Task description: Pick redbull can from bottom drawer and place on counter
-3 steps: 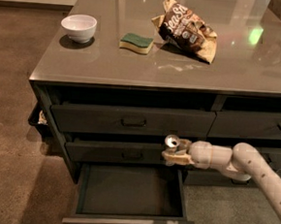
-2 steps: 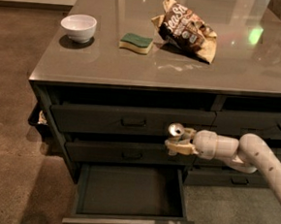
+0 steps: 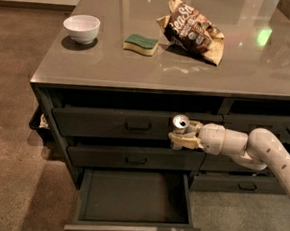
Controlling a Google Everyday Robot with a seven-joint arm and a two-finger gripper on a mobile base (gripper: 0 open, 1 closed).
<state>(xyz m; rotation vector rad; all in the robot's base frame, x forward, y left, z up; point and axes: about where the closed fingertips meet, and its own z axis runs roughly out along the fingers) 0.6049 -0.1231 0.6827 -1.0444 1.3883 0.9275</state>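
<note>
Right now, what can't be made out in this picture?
Camera view:
- redbull can: only its top and a bit of its lower end show. The gripper, shut around it in front of the cabinet and higher than the open bottom drawer, covers the rest.
- bottom drawer: its rear is hidden under the middle drawer.
- robot arm: cut off by the right edge.

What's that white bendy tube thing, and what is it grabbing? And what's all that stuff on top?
The white tube is a robot's arm. At its tip sits the gripper, a two-fingered claw, shut on a redbull can. It holds the can in front of the upper drawers, above the open bottom drawer. One camera looks down on everything from the front. On the counter lie a white bowl, a green-and-yellow sponge and a crumpled snack bag.
</note>
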